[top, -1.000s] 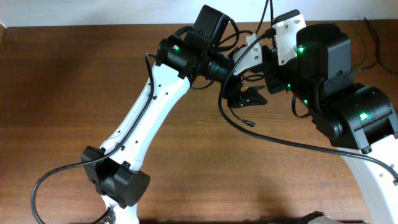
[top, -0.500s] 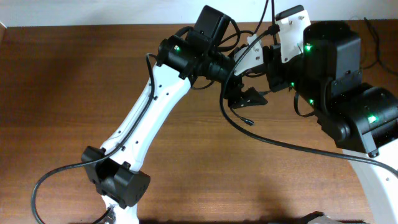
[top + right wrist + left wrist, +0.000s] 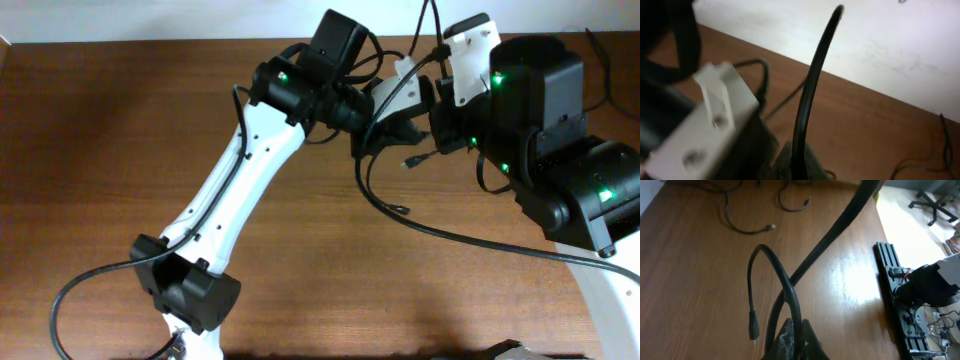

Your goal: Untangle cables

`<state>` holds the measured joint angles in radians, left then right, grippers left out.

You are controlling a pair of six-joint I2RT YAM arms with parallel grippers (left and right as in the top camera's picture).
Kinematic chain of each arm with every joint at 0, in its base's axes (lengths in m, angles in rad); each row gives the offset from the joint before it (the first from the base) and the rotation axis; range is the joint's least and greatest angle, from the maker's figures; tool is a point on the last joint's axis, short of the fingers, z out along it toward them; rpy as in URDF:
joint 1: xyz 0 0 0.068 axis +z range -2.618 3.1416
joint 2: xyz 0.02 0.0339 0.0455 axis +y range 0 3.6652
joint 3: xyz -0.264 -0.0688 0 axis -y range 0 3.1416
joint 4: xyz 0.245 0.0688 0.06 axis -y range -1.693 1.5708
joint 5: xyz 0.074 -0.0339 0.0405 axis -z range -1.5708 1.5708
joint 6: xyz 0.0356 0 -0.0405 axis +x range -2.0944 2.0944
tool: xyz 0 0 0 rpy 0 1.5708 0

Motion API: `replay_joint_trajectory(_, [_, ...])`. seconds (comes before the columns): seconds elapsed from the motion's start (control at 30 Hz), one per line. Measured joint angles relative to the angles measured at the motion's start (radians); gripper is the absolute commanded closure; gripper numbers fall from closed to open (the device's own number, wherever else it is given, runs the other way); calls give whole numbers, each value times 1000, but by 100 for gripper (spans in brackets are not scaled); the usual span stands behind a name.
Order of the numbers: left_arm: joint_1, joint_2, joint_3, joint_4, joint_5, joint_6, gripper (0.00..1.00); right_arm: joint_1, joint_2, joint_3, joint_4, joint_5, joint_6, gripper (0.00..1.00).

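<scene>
Cables (image 3: 410,160) in both jaws, close to far edge of table (image 3: 100,200).

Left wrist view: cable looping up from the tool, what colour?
The cable is plain black; left wrist view shows it best.

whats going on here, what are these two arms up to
Two robot arms are untangling thin black cables above a wooden table. The left gripper is shut on one cable, whose plug end dangles free. The right gripper, close beside it, is shut on a black cord rising from its fingers. Other loose cables lie farther off on the table.
</scene>
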<state>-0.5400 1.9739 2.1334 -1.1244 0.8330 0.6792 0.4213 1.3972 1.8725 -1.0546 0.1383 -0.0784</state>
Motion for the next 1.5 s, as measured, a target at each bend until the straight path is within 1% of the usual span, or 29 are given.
replay_joint_trajectory(0.1, [85, -18, 0, -23, -58, -51, 100, 0, 0, 0, -6, 26, 0, 96])
replay_joint_trajectory(0.13, [127, -54, 0, -41, -104, -66, 100, 0, 0, 0, -6, 28, 0, 96])
replay_joint_trajectory(0.17, [137, -73, 0, -42, -120, -71, 100, 0, 0, 0, -7, 29, 0, 96])
replay_joint_trajectory(0.27, [184, -232, -2, -58, -245, -109, 100, 0, 15, 3, -8, 34, 0, 96])
replay_joint_trajectory(0.4, [227, -473, 0, -76, -388, -176, 100, 0, 136, 7, -5, 37, 0, 96])
replay_joint_trajectory(0.47, [240, -562, 0, -92, -449, -209, 100, 0, 224, 7, 1, 32, 0, 96])
replay_joint_trajectory(0.53, [240, -629, 0, -111, -480, -230, 100, 0, 284, 7, 26, -8, 0, 96])
replay_joint_trajectory(0.67, [241, -700, 0, -136, -585, -289, 100, 0, 335, 7, 101, -127, 10, 96])
replay_joint_trajectory(0.8, [240, -725, 0, -148, -695, -324, 100, 0, 399, 7, 111, -177, 29, 96])
replay_joint_trajectory(0.9, [241, -761, 0, -150, -860, -371, 100, 0, 478, 7, 122, -186, 31, 96])
replay_joint_trajectory(1.0, [241, -814, -2, -163, -1044, -449, 100, 9, 530, 7, 140, -204, 30, 96])
replay_joint_trajectory(1.1, [241, -858, -8, -185, -1194, -496, 100, 18, 557, 9, 159, -219, 32, 96])
replay_joint_trajectory(1.13, [243, -893, -8, -190, -1293, -509, 100, -24, 574, 9, 169, -199, 35, 96])
replay_joint_trajectory(1.2, [243, -938, 1, -210, -1395, -525, 100, -94, 577, 16, 156, -192, 38, 96])
replay_joint_trajectory(1.23, [245, -953, 7, -219, -1431, -536, 100, -155, 577, 43, 133, -211, 41, 96])
replay_joint_trajectory(1.27, [245, -958, 12, -222, -1460, -550, 100, -195, 577, 65, 120, -228, 43, 96])
replay_joint_trajectory(1.37, [245, -930, 11, -227, -1458, -568, 100, -298, 576, 109, 72, -304, 48, 96])
replay_joint_trajectory(1.47, [245, -885, 11, -227, -1396, -572, 100, -311, 574, 117, 42, -334, 48, 96])
replay_joint_trajectory(1.5, [245, -855, 11, -227, -1367, -572, 100, -306, 566, 151, 17, -343, 48, 96])
